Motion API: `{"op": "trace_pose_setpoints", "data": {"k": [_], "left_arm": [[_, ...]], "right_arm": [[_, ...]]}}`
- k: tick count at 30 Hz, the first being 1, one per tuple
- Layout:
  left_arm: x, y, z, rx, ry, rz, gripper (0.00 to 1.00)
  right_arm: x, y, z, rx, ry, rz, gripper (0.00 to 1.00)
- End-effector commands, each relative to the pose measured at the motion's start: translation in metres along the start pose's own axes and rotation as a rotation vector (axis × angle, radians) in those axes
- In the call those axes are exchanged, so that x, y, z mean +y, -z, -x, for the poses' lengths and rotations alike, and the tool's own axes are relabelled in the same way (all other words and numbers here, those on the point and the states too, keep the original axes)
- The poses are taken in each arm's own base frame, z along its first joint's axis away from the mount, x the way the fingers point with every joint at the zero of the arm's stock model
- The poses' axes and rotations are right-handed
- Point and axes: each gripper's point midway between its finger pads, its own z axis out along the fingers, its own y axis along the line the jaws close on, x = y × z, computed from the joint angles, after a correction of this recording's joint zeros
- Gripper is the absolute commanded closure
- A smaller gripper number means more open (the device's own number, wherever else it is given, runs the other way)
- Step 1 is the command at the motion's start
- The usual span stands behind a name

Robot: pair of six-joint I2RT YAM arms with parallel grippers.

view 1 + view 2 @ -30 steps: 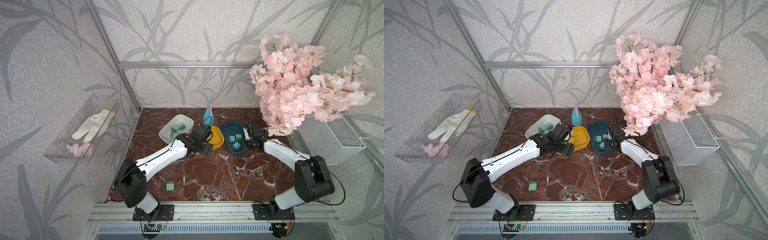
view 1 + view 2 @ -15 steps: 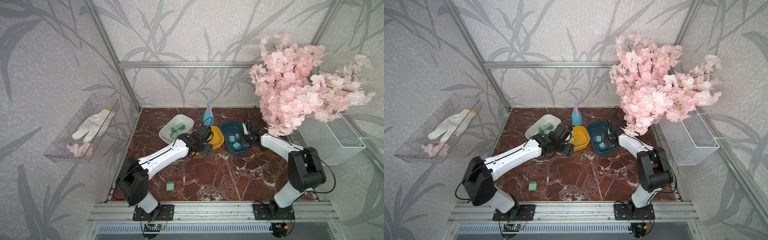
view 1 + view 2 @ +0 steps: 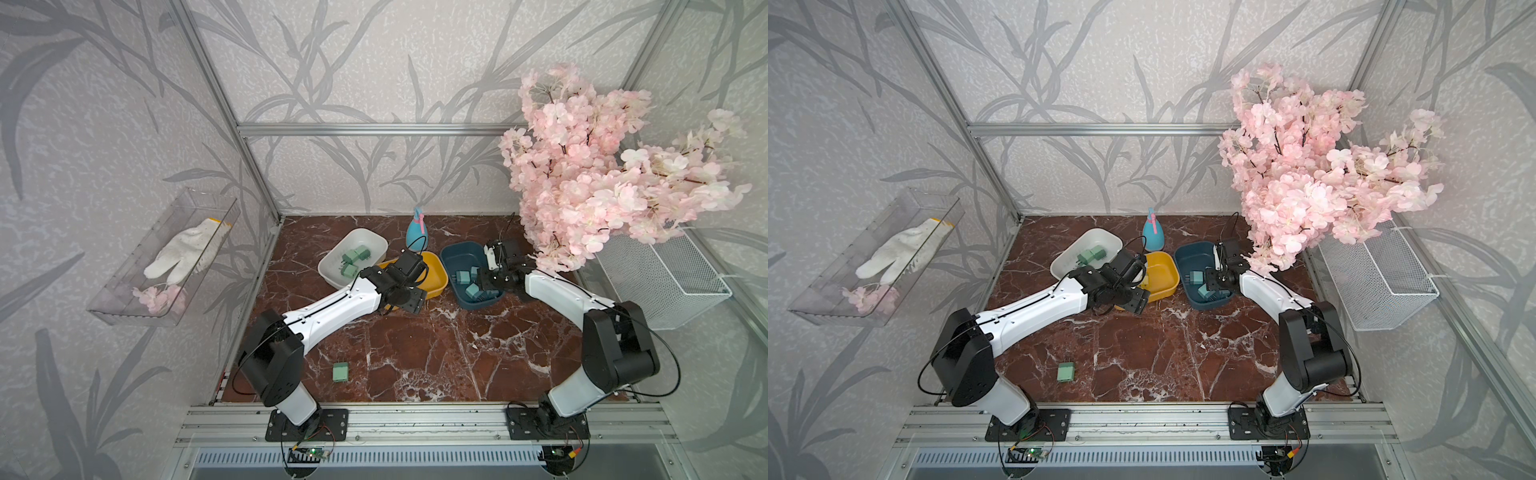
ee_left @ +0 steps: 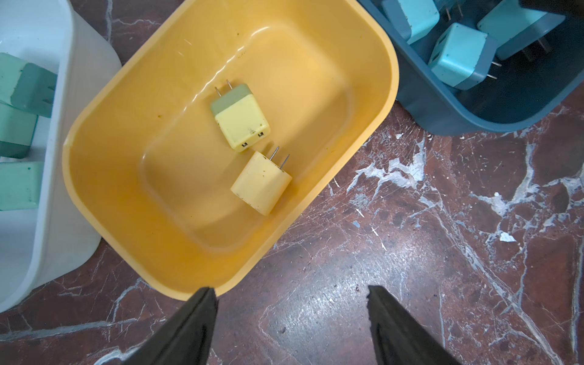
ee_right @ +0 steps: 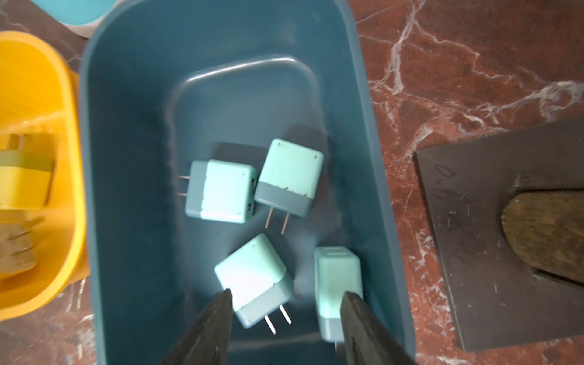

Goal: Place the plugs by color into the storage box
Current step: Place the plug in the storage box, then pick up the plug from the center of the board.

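One green plug point(image 3: 340, 371) lies alone on the table point(image 3: 436, 353) near the left arm's base, well apart from the bins. It looks a light, stiff plastic cube with smooth sides, best pinched across two flat faces, clear of the thin prongs, which could bend or snag. More green plugs point(image 3: 353, 262) sit in the white bin point(image 3: 370, 241), two yellow plugs point(image 4: 241, 118) in the yellow bin point(image 4: 126, 126) and four blue plugs point(image 5: 221, 191) in the blue bin point(image 5: 126, 158). The left gripper point(image 4: 290, 289) hangs open and empty at the yellow bin's edge. The right gripper point(image 5: 286, 293) hangs over the blue bin, jaws apart, holding nothing. Against a second ago its wrist has shifted further over that bin and, as far as the small views show, its jaws have parted; the left arm has hardly moved
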Motion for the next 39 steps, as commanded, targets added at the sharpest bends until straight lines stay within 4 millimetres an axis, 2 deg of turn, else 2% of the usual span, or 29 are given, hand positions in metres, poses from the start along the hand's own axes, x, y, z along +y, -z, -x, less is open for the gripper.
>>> {"op": "trace_pose_setpoints", "data": {"k": [1, 5, 7, 11, 15, 18, 25, 32, 39], "left_arm": [[0.005, 0.000, -0.003, 0.014, 0.014, 0.032, 0.22], [0.009, 0.006, -0.011, 0.037, 0.036, 0.048, 0.22], [0.013, 0.014, -0.021, 0.084, 0.064, 0.065, 0.22], [0.022, 0.032, -0.052, 0.167, 0.132, 0.090, 0.22], [0.039, 0.045, -0.087, 0.206, 0.212, 0.145, 0.22], [0.048, 0.053, -0.111, 0.232, 0.260, 0.177, 0.22], [0.059, 0.058, -0.166, 0.326, 0.376, 0.212, 0.22], [0.072, 0.066, -0.195, 0.331, 0.446, 0.253, 0.20], [0.069, 0.063, -0.216, 0.354, 0.531, 0.233, 0.19]], "right_arm": [[0.006, 0.017, 0.006, -0.037, -0.003, 0.035, 0.40], [0.014, 0.033, 0.011, -0.066, 0.003, 0.077, 0.40], [0.019, 0.044, 0.013, -0.081, 0.002, 0.102, 0.40], [0.034, 0.060, 0.012, -0.121, 0.024, 0.133, 0.40], [0.055, 0.070, 0.011, -0.157, 0.049, 0.173, 0.40], [0.068, 0.071, 0.007, -0.159, 0.065, 0.193, 0.40], [0.088, 0.063, 0.001, -0.141, 0.078, 0.228, 0.40], [0.096, 0.058, -0.006, -0.124, 0.085, 0.234, 0.40], [0.101, 0.056, -0.013, -0.113, 0.091, 0.235, 0.40]]}}
